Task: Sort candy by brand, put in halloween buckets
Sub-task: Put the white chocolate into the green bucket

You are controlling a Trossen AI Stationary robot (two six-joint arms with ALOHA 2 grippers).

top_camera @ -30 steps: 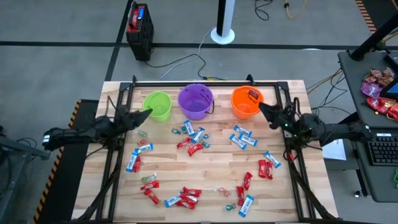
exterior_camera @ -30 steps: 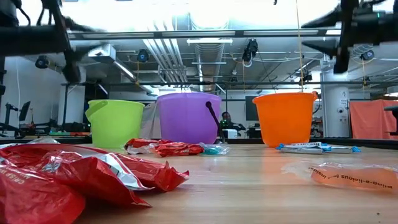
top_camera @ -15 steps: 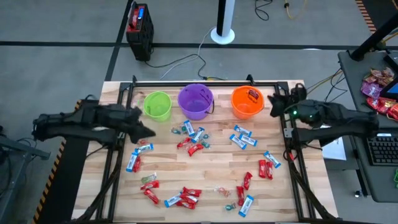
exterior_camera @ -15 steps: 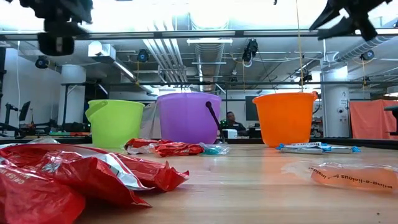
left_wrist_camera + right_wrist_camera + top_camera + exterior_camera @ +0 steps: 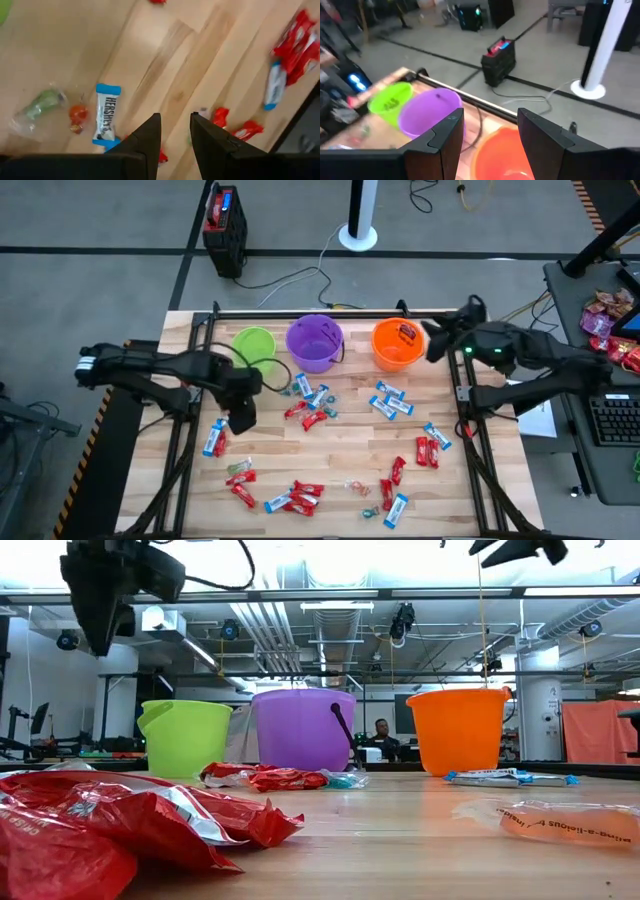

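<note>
Left end effector [image 5: 241, 423] empty, narrowly parted, pointing down over candy [image 5: 216, 436]; right end effector [image 5: 432, 346] partly open beside orange bucket [image 5: 396, 344].

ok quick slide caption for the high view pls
Left gripper hovers over scattered candy; right gripper waits beside the orange bucket.

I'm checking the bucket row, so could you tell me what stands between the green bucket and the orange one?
In the high view the purple bucket stands between the green bucket and the orange bucket.
</note>
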